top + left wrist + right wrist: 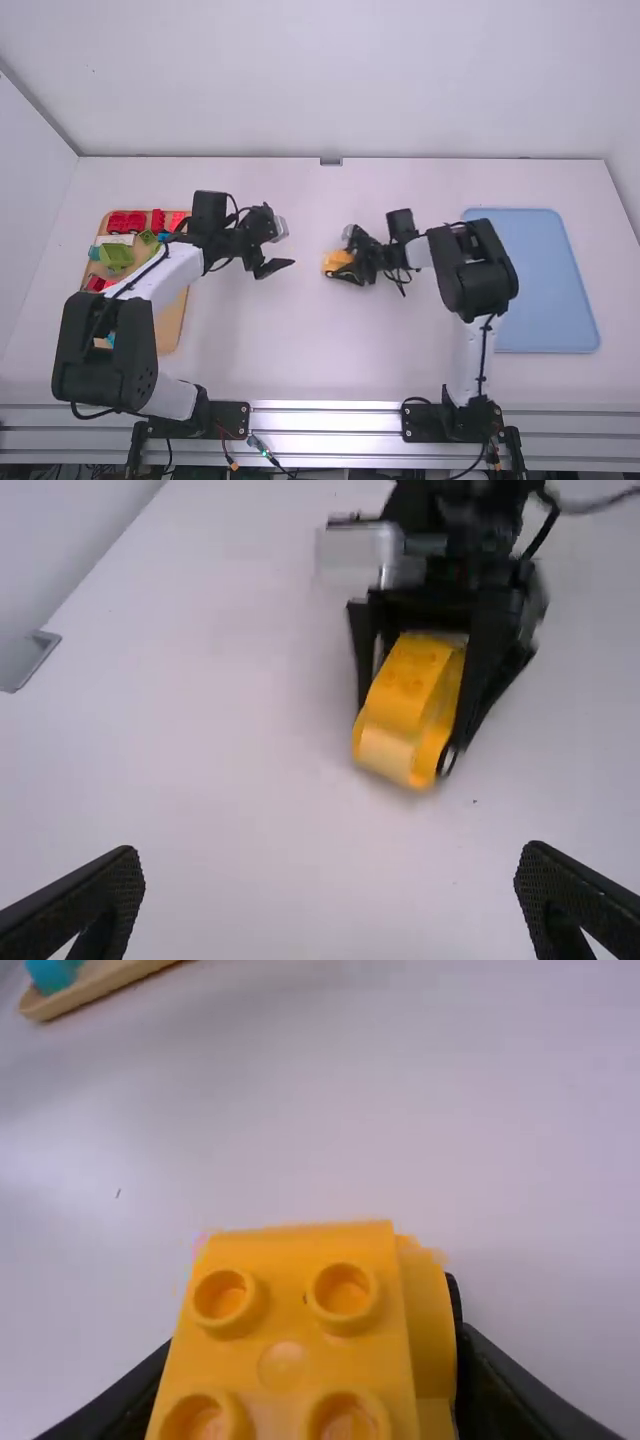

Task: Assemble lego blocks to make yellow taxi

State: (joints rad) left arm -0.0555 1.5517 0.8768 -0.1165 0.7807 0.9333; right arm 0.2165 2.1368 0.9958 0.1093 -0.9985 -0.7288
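With twelve o'clock at the desk's far edge, the yellow block build sat near the middle, its long axis running about three to nine, in line with the fingers around it, one end jutting past their tips toward nine. The right end effector had it gripped from both sides; whether it touched the desk I couldn't tell. At nine o'clock from it, well apart, was the left end effector, its fingers spread wide with nothing between them. Wide stretches of desk ran from the build to the far edge at twelve and the metal rail at six. The wooden tray of mixed blocks lay farther off at nine, the blue tray at three, beyond the right wrist. The left wrist view caught the build's outer end and a dark, wheel-like round low on one side; the right wrist view looked onto four round studs and a turquoise block at the wooden tray's corner.
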